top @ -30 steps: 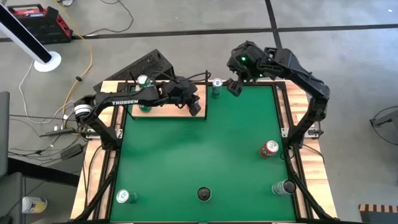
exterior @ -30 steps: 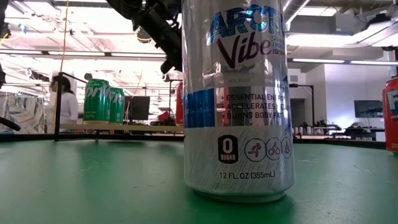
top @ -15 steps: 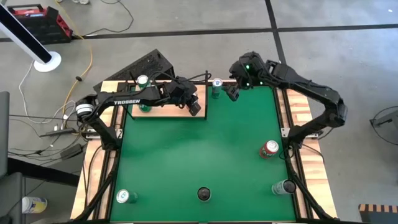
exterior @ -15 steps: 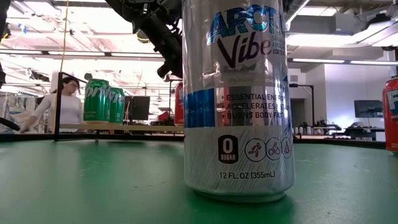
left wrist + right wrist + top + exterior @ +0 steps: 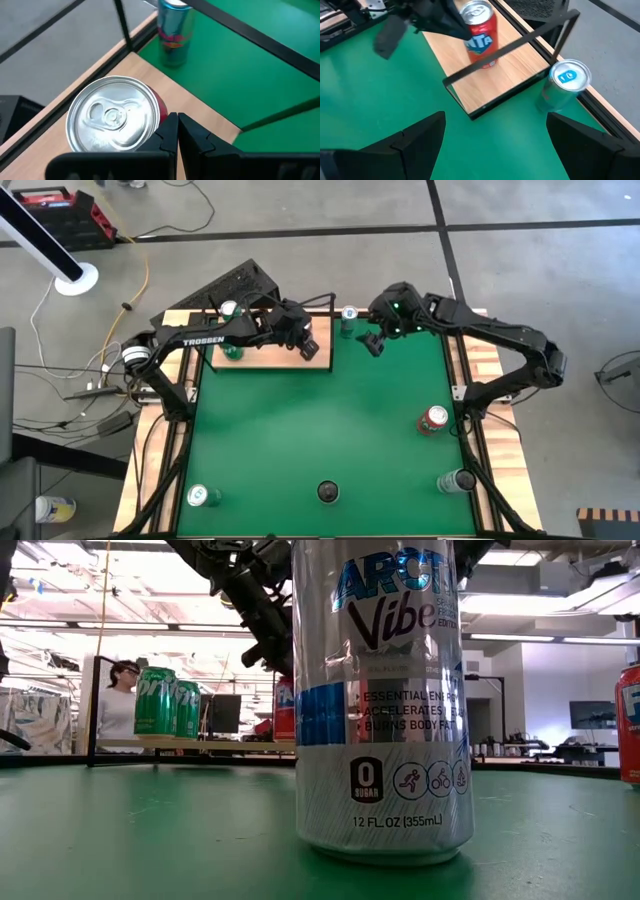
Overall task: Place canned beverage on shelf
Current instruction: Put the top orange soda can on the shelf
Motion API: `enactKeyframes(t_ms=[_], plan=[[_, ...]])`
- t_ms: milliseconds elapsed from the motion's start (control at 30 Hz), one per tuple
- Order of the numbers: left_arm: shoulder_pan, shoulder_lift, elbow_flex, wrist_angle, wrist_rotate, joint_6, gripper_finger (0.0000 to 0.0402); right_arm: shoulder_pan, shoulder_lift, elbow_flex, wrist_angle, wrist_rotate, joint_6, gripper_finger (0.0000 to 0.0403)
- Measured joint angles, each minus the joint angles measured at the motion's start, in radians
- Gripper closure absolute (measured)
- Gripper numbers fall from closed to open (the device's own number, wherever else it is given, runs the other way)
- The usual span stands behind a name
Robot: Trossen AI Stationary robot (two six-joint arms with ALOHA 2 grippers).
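Note:
The shelf [image 5: 265, 358], a pale wood panel in a thin dark frame, lies at the mat's far left. A red can [image 5: 112, 117] stands upright on its right end and also shows in the right wrist view [image 5: 481, 35]. My left gripper [image 5: 308, 348] is shut, and its fingers [image 5: 170, 131] are close beside the red can's top rim. A blue can [image 5: 348, 318] stands on the mat just right of the shelf. My right gripper [image 5: 372, 342] is open and empty, just near and right of the blue can [image 5: 565, 82]. My left gripper's shut fingers stand right beside the red can's upper rim [image 5: 159, 116], slanting down from above. I cannot tell whether they touch it. The can stands upright on the shelf on its own base.
Two green cans [image 5: 231, 310] [image 5: 232, 350] stand on the shelf's left end. On the mat stand a red can [image 5: 433, 418], a silver can [image 5: 455, 480], a green can [image 5: 203, 496] and a large silver can [image 5: 380, 700] at the near edge. A person [image 5: 118, 705] is beyond the table.
My right gripper has come down and toward the near edge, ending beside the blue can, with its arm stretched out lower. My left gripper has drawn a little toward the table's left. The red can has stayed on the shelf.

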Motion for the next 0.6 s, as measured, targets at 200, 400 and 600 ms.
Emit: enactKeyframes(t_ms=[200, 400, 600], plan=[[0.025, 0.0, 0.0, 0.003, -0.013, -0.026, 0.0402, 0.001, 0.0, 0.0, 0.008, -0.003, 0.005, 0.0033], [0.022, 0.0, 0.006, 0.101, 0.106, -0.051, 0.0402, 0.001, 0.0, 0.0, 0.007, -0.027, 0.007, 0.0033], [0.027, 0.0, 0.072, 0.111, 0.062, 0.007, 0.0402, 0.0, 0.0, 0.0, 0.006, -0.028, 0.017, 0.0033]])
